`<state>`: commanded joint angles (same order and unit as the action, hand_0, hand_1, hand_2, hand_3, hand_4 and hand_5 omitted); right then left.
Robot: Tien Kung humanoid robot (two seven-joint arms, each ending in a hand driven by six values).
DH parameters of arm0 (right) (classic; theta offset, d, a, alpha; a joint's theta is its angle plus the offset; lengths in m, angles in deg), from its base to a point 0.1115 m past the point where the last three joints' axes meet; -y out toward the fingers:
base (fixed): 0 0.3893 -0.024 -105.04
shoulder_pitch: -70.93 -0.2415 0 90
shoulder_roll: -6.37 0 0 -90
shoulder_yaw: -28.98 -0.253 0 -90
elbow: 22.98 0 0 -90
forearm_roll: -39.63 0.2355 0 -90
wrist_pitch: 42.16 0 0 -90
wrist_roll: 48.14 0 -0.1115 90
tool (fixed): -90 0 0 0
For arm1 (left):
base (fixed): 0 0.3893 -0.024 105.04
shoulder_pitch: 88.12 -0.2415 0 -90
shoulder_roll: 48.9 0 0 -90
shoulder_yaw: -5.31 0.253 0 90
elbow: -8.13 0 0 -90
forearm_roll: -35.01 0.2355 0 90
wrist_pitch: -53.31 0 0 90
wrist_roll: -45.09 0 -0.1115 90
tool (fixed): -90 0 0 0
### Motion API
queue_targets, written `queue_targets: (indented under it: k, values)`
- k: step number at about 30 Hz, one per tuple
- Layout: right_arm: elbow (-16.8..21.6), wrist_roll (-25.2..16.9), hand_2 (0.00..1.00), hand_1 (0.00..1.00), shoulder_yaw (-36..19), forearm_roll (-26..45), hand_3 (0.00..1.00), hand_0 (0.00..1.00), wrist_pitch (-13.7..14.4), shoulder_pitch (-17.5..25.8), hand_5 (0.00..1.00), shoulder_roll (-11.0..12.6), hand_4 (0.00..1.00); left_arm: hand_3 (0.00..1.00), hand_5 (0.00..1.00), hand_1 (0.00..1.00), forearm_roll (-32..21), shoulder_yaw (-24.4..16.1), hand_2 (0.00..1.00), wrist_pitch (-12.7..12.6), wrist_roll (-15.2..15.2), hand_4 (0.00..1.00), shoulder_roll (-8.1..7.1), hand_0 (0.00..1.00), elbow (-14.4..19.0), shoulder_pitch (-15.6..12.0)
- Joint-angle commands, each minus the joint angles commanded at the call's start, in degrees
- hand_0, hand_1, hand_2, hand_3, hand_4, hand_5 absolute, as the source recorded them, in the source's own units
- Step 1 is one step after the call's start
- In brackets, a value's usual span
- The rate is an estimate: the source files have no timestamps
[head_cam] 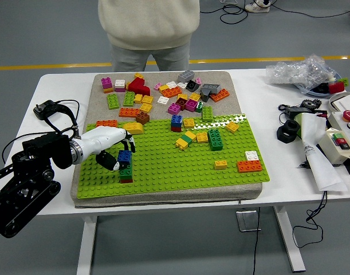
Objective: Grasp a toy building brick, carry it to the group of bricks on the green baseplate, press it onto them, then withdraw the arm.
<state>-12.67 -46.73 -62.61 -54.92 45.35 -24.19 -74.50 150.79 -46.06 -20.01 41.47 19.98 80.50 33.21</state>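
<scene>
A: Starting nearest. What is the left robot hand (pixel 109 148) doing?

B: It is reaching in from the left over the near-left corner of the green baseplate (pixel 180 166), white palm over dark fingers (pixel 111 162). The fingers are closing around a blue brick (pixel 125 156), which is sitting on top of a small stack (pixel 126 172), green over dark red, right at the fingertips.

A: And the baseplate itself?

B: It is lying on a grey mat (pixel 100 85) on the white worktop (pixel 312 192). Off to the hand's right, well apart, an orange brick (pixel 249 166) and a white brick (pixel 252 154) are sitting together.

A: Further out?

B: Just beyond the hand, a yellow curved brick (pixel 133 128) is resting at the baseplate's far edge. Beyond that, loose bricks (pixel 169 94) are lying scattered over the mat.

A: Anyone there?

B: A person (pixel 149 26) is standing at the far side, hands out of sight.
</scene>
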Motion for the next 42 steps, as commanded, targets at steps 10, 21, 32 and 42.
queue_targets:
  k: [10, 21, 32, 42]
  values:
    - [0.0, 0.0, 0.741, 0.69, 0.03, 0.16, 0.764, 0.771, 0.0, -0.05, 0.764, -0.01, 0.998, 0.603, 0.051, 0.76, -0.31, -0.15, 0.558, 0.03, -0.01, 0.782, 0.04, 0.826, -0.11, 0.12]
    - [0.0, 0.01, 0.741, 0.689, 0.03, 0.32, 0.763, 0.771, 0.0, -0.06, 0.762, -0.06, 0.998, 0.611, 0.075, 0.761, -0.61, -0.23, 0.568, 0.03, 0.04, 0.81, 0.17, 0.839, -0.2, 0.19]
    - [0.0, 0.04, 0.74, 0.689, -0.04, 0.15, 0.763, 0.77, -0.05, -0.06, 0.763, -0.12, 0.998, 0.614, 0.083, 0.763, -0.68, -0.2, 0.571, 0.02, 0.07, 0.817, 0.24, 0.845, -0.04, 0.32]
    - [0.0, 0.08, 0.738, 0.688, -0.01, 0.12, 0.763, 0.77, -0.08, -0.03, 0.762, -0.22, 0.998, 0.616, 0.09, 0.768, -1.13, -0.11, 0.581, 0.41, 0.05, 0.822, 0.24, 0.866, -0.09, 0.35]
